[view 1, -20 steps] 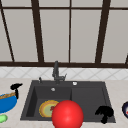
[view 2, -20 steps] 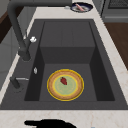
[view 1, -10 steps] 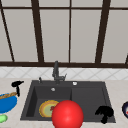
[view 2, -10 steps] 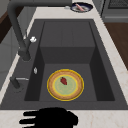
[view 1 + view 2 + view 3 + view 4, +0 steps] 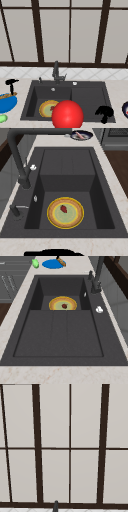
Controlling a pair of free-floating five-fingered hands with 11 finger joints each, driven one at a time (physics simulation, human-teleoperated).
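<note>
Plate in sink, well left of right robot hand

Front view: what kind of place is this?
A simulated kitchen, at the sink. A dark sink with a faucet is set in a pale counter below a big window, and a plate lies in the basin.
</note>
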